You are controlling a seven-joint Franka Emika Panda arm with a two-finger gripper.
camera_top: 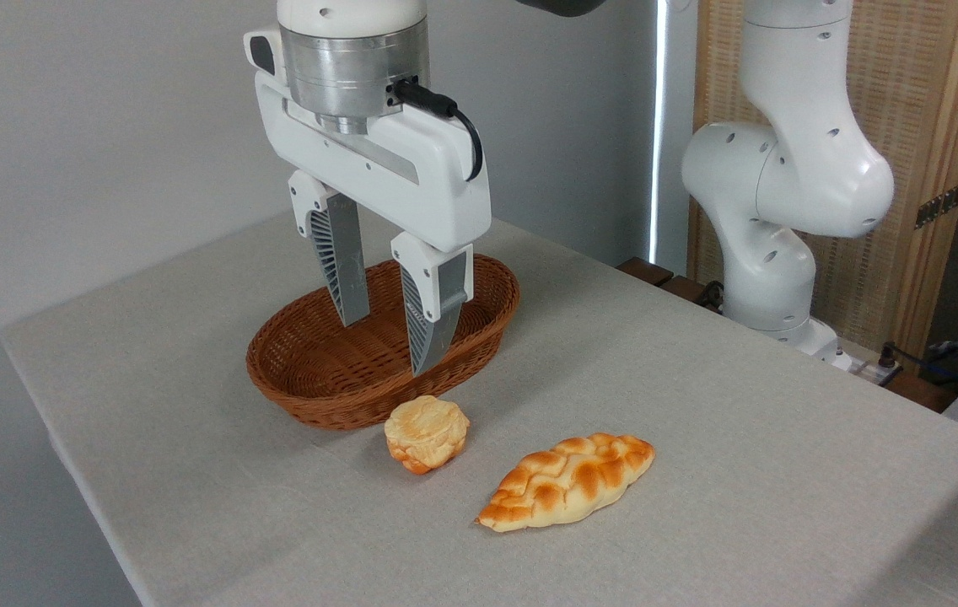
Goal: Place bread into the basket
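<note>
Right now, from the fixed camera, my pincer (390,346) hangs over the near part of the basket (492,291), fingers parted to their full gap with nothing between them. The right finger (433,316) reaches lower in the picture than the left one, and its tip sits in front of the basket's front wall. The bread (427,432) lies on the table (740,421), just outside the basket's front rim, close to the wicker though I cannot tell whether it touches. It sits slightly tilted, flower-ridged top up and orange-brown base toward the bottom. The braided loaf (567,480) lies to its right, near but apart, and it is not mine to take.

As I judge it, the step in hand is the reach and grasp. To do it well, I should come toward the camera until the bun sits centred under my gap, then descend straight. My opening is already at its widest, so I cannot widen it further. The basket wall stands close behind the bun, so I want my fingers to close from the left and right sides, not front to back. The bun looks soft, so a gentle squeeze low on its sides should hold without crushing the ridges. Then I lift clear of the rim before carrying it over.
</note>
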